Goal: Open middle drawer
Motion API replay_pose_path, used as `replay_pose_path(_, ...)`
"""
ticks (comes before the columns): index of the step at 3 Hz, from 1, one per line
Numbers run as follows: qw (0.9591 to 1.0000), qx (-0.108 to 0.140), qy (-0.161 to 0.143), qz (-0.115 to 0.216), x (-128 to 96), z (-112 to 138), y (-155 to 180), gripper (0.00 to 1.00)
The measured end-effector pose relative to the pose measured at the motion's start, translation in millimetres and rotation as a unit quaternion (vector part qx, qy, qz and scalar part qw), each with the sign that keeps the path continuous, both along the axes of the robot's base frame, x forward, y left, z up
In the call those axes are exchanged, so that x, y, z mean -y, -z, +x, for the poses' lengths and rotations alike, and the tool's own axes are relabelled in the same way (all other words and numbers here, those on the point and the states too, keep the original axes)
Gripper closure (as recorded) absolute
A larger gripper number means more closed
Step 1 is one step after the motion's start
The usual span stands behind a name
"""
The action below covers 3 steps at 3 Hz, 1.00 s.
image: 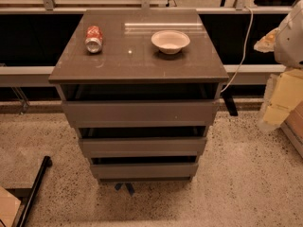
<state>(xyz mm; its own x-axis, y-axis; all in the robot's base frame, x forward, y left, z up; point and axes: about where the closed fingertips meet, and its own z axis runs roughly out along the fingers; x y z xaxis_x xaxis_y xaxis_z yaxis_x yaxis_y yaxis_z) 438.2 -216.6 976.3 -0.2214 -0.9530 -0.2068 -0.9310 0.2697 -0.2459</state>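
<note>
Speckled floor (246,188) with a cabinet (137,66) at frame centre: the middle drawer (142,146), lower centre, handleless, calls for a hooked upper edge and a straight, level pull; the gripper lies at the frame's right edge, fully open.

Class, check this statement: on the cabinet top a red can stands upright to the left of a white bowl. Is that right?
No. The camera view shows the red can lying on its side, not upright. It is on the cabinet top, left of the white bowl. The gripper is in view.
</note>
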Motion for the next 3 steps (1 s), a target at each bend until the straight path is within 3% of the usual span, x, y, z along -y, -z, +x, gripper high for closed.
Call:
replay_pose_path(1,1.0000,0.000,0.000,0.000,0,0,0,0.00)
replay_pose_path(2,0.9998,0.017,-0.005,0.004,0,0,-1,0.00)
replay_pose_path(3,0.9991,0.039,-0.008,0.015,7,11,21,0.00)
